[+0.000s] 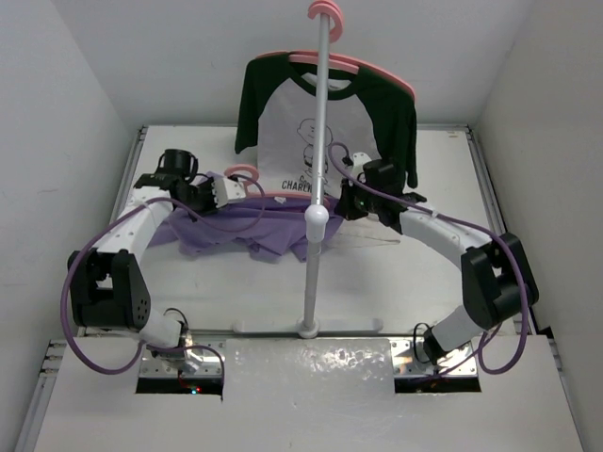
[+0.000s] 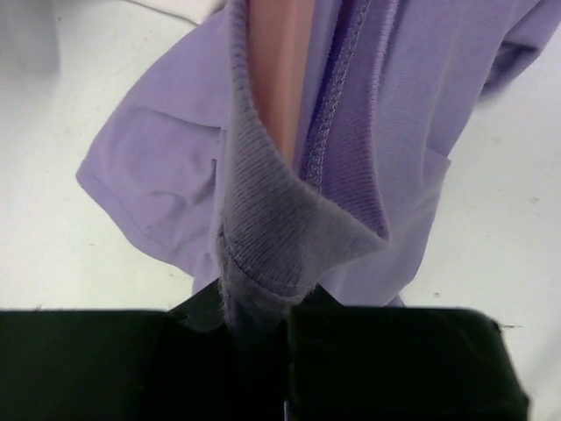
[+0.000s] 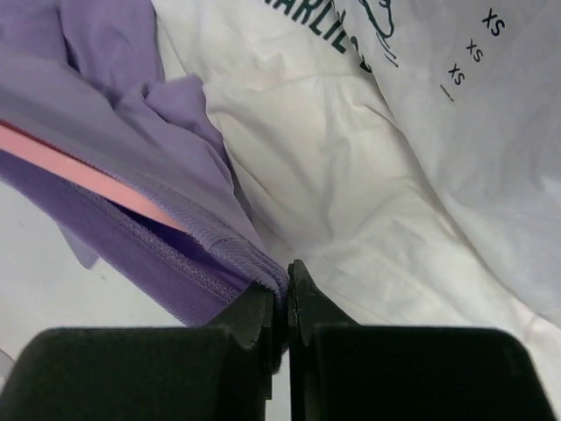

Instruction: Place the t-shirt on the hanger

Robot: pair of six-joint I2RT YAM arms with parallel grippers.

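Bright, even light from above washes the white tabletop (image 1: 443, 169) and white walls (image 1: 551, 94) almost featureless in the overhead view. Shadows there are faint and soft, and mottled glare sits on the shiny metal plate (image 1: 311, 367) at the near edge. In both wrist views the black fingers (image 2: 394, 368) sink into detailless dark, and the lavender-purple fabric t-shirt (image 2: 351, 175) blurs toward the top.

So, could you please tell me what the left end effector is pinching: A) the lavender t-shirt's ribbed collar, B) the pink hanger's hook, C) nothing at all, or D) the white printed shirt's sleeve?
A: in the left wrist view the left end effector is shut on the ribbed collar of the t-shirt, with the hanger showing pink inside the neck opening.
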